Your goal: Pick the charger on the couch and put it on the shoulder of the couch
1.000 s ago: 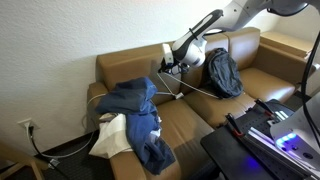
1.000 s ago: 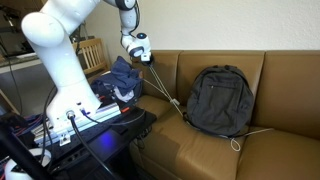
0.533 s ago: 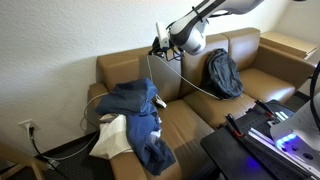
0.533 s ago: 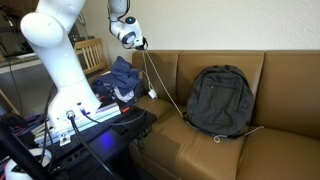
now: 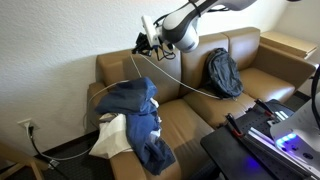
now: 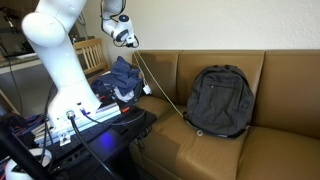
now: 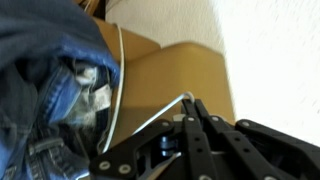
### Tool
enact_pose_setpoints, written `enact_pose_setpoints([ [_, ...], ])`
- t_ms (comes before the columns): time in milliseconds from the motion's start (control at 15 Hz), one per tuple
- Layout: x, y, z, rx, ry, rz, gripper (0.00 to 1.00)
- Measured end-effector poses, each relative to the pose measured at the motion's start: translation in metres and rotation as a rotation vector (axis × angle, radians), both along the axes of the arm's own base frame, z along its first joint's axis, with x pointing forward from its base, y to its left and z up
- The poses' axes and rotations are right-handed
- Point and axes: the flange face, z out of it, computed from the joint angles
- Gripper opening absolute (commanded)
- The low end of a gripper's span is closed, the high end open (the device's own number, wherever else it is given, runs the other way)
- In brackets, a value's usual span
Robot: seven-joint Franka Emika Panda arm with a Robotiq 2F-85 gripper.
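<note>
Gripper [image 6: 130, 42] is up above the couch [image 6: 190, 62] backrest, clamped on the charger [image 6: 160, 85] cable. The white cable slants down from it to the seat.

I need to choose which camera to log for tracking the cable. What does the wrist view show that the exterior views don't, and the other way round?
Wrist view only: a close look at the charger cable running into the gripper, and the seams of the jeans.
Exterior views only: the backpack on the seat, the white cloth, the wall outlet, and the cable's full span from the raised gripper down to the seat.
Both: the cable, the jeans, the brown couch and the white wall.
</note>
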Motion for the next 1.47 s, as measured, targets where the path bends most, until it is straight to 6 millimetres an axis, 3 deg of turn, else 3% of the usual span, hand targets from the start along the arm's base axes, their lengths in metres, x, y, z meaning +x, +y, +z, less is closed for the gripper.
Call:
enact_pose_setpoints([
  [267,-0.038,0.073,0.088,0.065,-0.17,0.126,0.01],
  [533,-0.063,0.116,0.192,0.133,-0.353,0.165,0.04],
  [600,-0.067,0.119,0.208,0.139,-0.38,0.168,0.04],
  [733,-0.07,0.121,0.217,0.137,-0.397,0.17,0.01],
  [933,-0.063,0.119,0.198,0.131,-0.369,0.176,0.01],
  [1067,-0.055,0.13,0.2,0.16,-0.401,0.207,0.01],
  [1200,-0.053,0.155,0.223,0.214,-0.465,0.239,0.01],
  [1467,-0.089,0.226,0.282,0.306,-0.618,0.325,0.01],
])
